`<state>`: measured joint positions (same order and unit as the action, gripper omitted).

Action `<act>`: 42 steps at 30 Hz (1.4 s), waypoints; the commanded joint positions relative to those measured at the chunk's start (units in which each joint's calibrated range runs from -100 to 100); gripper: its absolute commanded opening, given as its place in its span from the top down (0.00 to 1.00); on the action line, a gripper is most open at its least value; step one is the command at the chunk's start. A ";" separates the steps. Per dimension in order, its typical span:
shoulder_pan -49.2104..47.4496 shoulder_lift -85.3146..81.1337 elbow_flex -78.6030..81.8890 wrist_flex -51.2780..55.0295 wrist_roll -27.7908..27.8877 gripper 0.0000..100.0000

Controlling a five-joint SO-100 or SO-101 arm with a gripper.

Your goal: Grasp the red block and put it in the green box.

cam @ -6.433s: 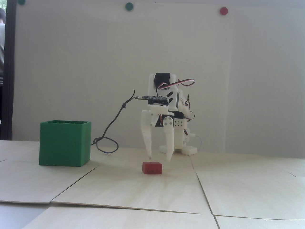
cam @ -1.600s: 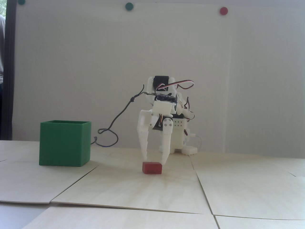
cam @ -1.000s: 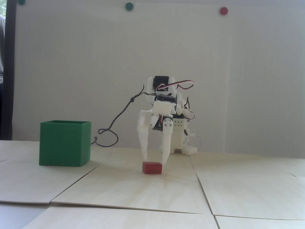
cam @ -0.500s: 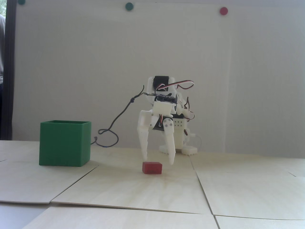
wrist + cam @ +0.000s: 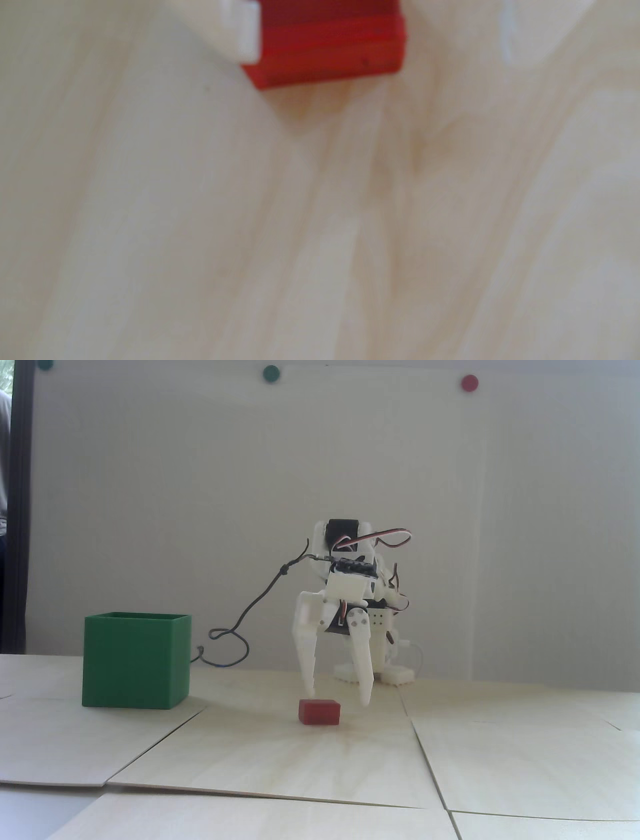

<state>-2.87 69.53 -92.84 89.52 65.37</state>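
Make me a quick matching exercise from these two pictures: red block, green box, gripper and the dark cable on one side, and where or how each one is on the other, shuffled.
Things:
1 red block
2 green box
3 gripper
4 dark cable

Places or states, fixed view:
A open, fingertips spread
B far left on the table
C lying flat below the fingertips
D looping down behind the box

Pairs: 1-C, 2-B, 3-A, 4-D
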 commanded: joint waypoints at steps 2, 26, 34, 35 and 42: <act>-1.36 -1.35 -4.06 0.45 0.06 0.75; 2.26 -1.27 -3.79 -0.23 0.06 0.75; 2.26 -1.19 -3.79 -0.23 0.01 0.75; 2.26 -1.19 -3.79 -0.23 0.01 0.75; 3.07 -1.19 -3.79 -0.23 0.01 0.75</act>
<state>-1.03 69.70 -92.84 89.52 65.37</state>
